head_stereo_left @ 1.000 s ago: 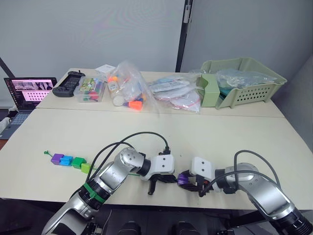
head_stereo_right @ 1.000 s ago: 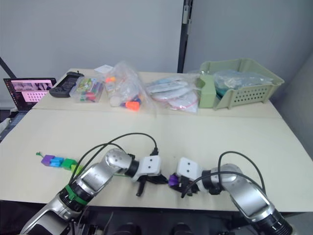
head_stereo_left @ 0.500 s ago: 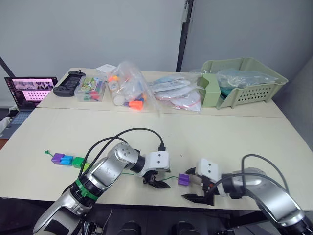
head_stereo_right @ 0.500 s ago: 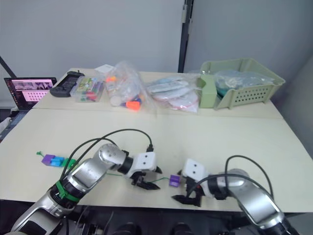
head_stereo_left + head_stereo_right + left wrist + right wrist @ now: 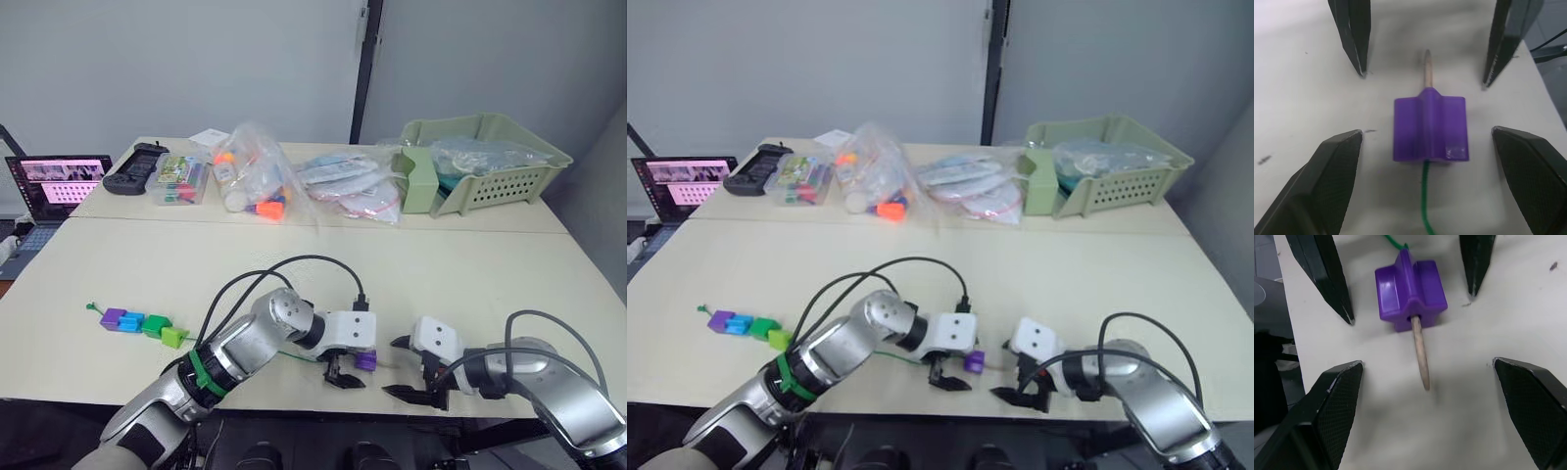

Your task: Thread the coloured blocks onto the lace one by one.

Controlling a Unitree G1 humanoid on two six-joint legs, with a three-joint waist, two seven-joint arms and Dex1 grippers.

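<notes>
A purple block [image 5: 1430, 129] lies on the table near its front edge, threaded on the green lace [image 5: 1425, 208]. The lace's pale stiff tip [image 5: 1420, 357] pokes out of the block's far side. My left gripper [image 5: 345, 377] stands open, its fingers [image 5: 1327, 181] on either side of the block without touching it. My right gripper [image 5: 390, 367] faces it from the right, also open, around the tip. At the table's left, a purple [image 5: 114, 316], blue [image 5: 132, 321], dark green [image 5: 154, 325] and lime green block [image 5: 174, 336] sit in a row on the lace.
Along the back of the table are a laptop [image 5: 59, 186], a black controller [image 5: 137, 166], clear bags of toys [image 5: 250, 181] and a green basket [image 5: 485, 162]. Black cables [image 5: 294, 269] loop over my arms. The table's front edge [image 5: 294, 399] runs just below both grippers.
Both grippers have opened and the right one has let go of the purple block, which now lies on the table. The right gripper has drawn back to the right; the left has closed in behind the block.
</notes>
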